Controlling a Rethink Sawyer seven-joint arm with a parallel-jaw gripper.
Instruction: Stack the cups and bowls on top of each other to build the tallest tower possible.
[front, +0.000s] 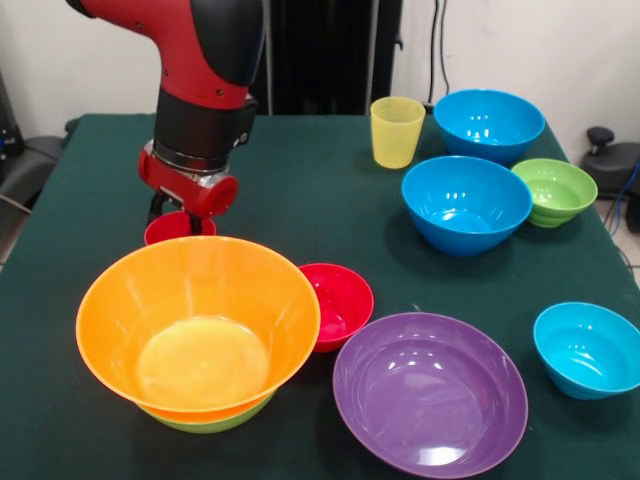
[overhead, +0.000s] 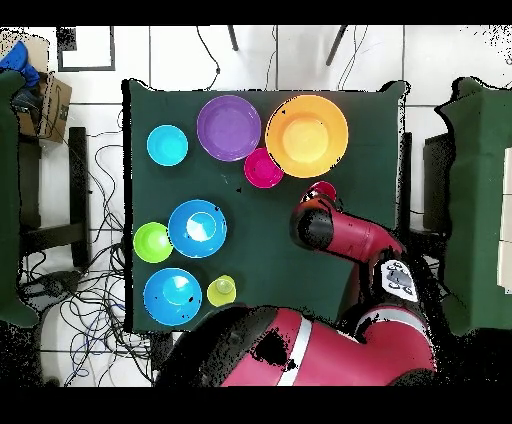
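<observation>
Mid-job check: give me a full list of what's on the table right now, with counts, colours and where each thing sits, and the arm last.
All places are as seen in the front view.
Orange bowl: one, large, near left, sitting in a lime-green bowl whose edge shows beneath it.
Purple bowl: one, large, near centre-right.
Small red bowl: one, between the orange and purple bowls.
Red cup: one, behind the orange bowl, under the gripper.
Yellow cup: one, translucent, far centre.
Medium blue bowls: two, far right and just in front of it.
Ribbed green bowl: one, far right edge.
Small blue bowl: one, near right.
Table: dark green cloth.
Gripper: one, red and black arm, right at the red cup.
</observation>
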